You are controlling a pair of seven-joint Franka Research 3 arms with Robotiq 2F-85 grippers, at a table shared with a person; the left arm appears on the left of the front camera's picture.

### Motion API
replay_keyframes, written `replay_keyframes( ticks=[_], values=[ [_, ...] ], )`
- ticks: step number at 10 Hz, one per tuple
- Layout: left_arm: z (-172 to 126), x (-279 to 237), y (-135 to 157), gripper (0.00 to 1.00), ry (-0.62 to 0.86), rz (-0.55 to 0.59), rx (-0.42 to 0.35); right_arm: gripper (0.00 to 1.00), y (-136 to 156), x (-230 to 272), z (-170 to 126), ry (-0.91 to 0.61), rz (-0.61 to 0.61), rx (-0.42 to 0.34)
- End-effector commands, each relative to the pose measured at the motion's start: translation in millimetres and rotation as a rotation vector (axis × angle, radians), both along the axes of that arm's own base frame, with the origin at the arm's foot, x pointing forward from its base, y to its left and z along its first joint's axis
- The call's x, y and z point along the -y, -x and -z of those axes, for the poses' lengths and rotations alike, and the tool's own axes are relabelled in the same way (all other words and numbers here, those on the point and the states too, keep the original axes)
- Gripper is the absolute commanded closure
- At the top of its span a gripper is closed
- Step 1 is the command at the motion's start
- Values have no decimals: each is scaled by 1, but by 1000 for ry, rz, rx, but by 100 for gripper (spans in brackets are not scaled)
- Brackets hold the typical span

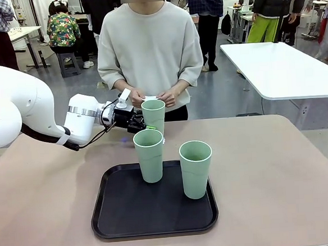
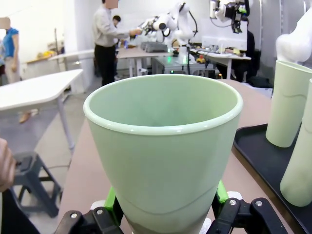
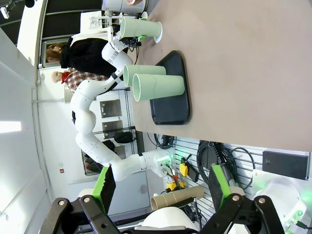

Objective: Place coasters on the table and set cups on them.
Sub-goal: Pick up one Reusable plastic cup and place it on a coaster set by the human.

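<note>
My left gripper (image 1: 144, 126) is shut on a pale green cup (image 1: 154, 115) at the far side of the beige table (image 1: 280, 171), just beyond the black tray (image 1: 117, 216). In the left wrist view the green pads (image 2: 111, 201) clamp this cup (image 2: 163, 146) low on its sides. Its base is hidden behind the nearer cup; a white sliver, perhaps a coaster (image 1: 163, 139), shows there. Two more cups (image 1: 150, 158) (image 1: 196, 168) stand upright on the tray. The person's hands hold white coasters (image 1: 150, 97) right behind the held cup. My right gripper (image 3: 161, 187) is open and holds nothing, far from the table.
A white-topped table (image 1: 284, 69) stands at the back right. The person stands close at the far edge. Bare beige tabletop lies to the left and right of the tray. In the left wrist view the tray (image 2: 263, 156) and its cups (image 2: 287, 107) lie to the right.
</note>
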State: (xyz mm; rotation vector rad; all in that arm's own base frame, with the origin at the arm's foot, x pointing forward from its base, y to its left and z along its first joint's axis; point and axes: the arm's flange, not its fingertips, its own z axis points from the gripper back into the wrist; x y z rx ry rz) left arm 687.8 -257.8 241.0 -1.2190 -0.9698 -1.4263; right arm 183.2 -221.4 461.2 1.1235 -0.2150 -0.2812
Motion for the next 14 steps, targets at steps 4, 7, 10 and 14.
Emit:
replay_keyframes(
  ticks=[4, 7, 10, 14],
  values=[
    [-12, -1, 5, 15, -14, 20, -1, 0, -1, 0, 0, -14, -2, 22],
    [-15, -6, 7, 15, -17, 15, -4, 0, -1, 0, 0, -14, -2, 22],
    [-17, -9, 7, 15, -15, 11, -11, 0, -1, 0, 0, -14, -2, 22],
    [-11, -12, 7, 15, -6, 8, -33, 0, -1, 0, 0, -14, -2, 22]
  ],
)
